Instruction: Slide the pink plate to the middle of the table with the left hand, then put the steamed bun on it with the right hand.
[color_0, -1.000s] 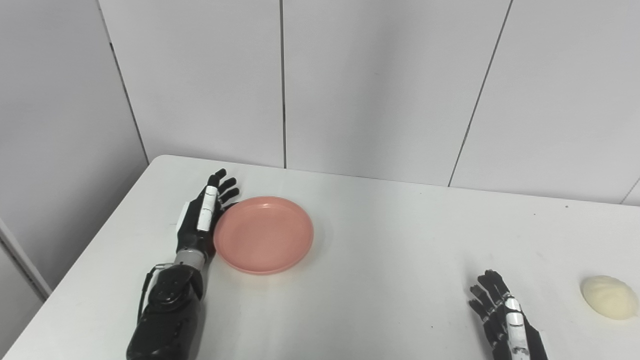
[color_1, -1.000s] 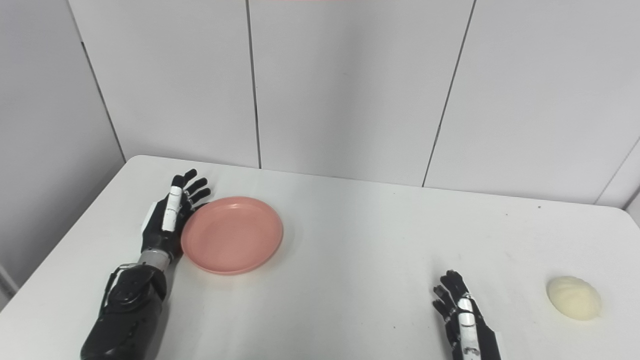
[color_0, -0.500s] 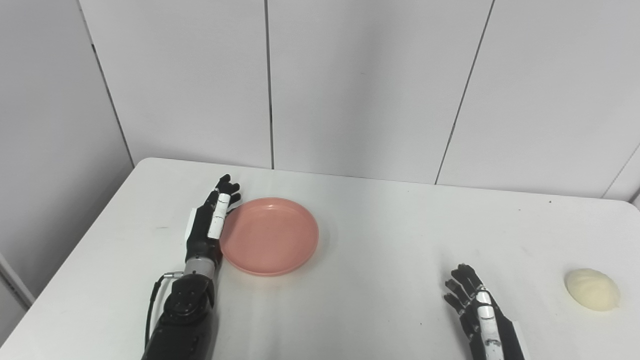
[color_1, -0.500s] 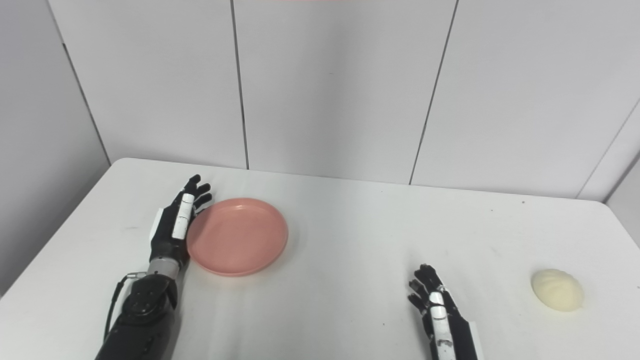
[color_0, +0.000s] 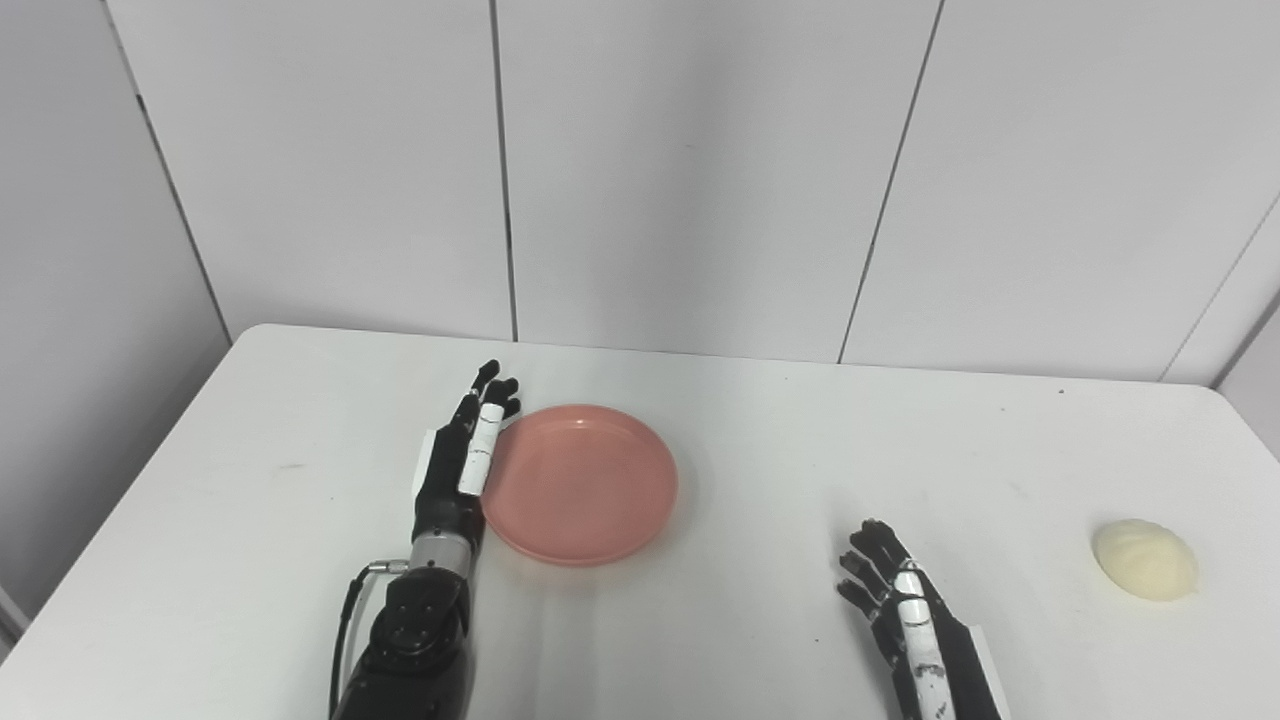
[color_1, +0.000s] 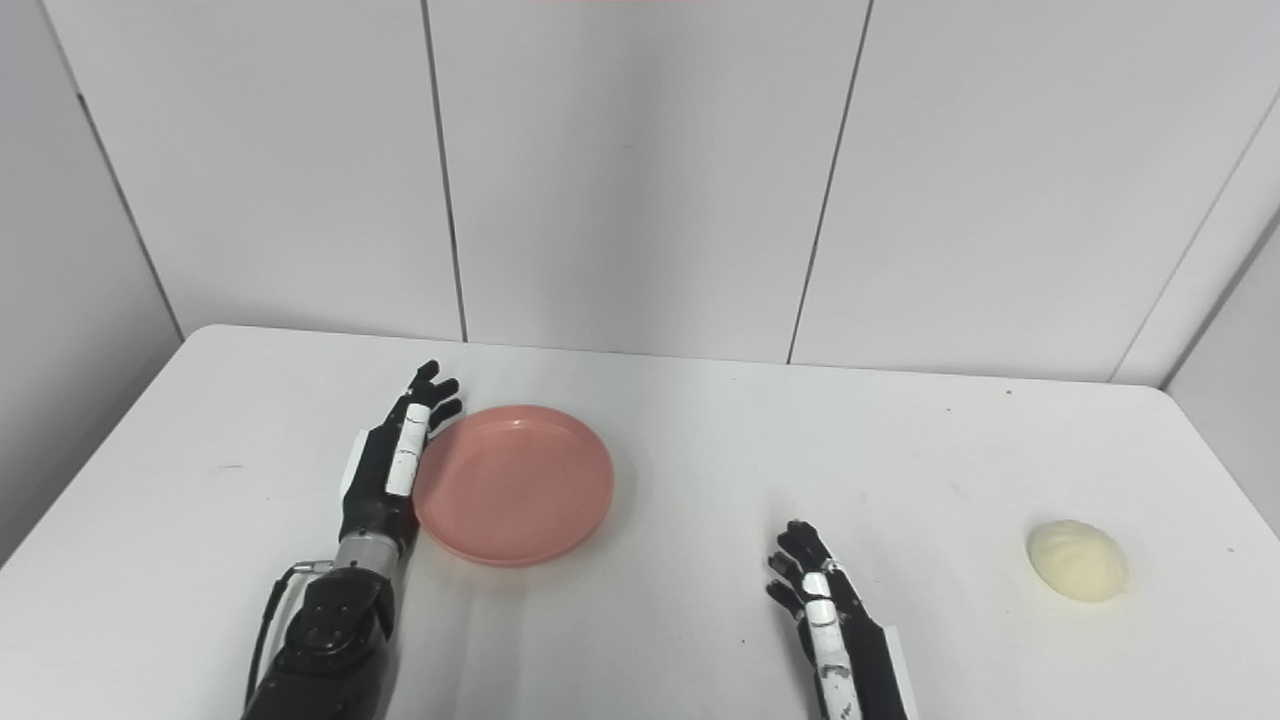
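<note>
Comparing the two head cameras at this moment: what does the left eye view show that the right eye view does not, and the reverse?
Only the left eye view: little beyond a bit more of the left wall. Only the right eye view: a bit more of the table's right edge and the wall beyond it. Both show the open left hand set edge-on against the pink plate's left rim, the open right hand waiting, and the steamed bun far right.

Two head views, side by side, looking down and forward over the table (color_0: 760, 440) toward the wall (color_1: 640, 180); apparently near; almost wholly overlapping.
</note>
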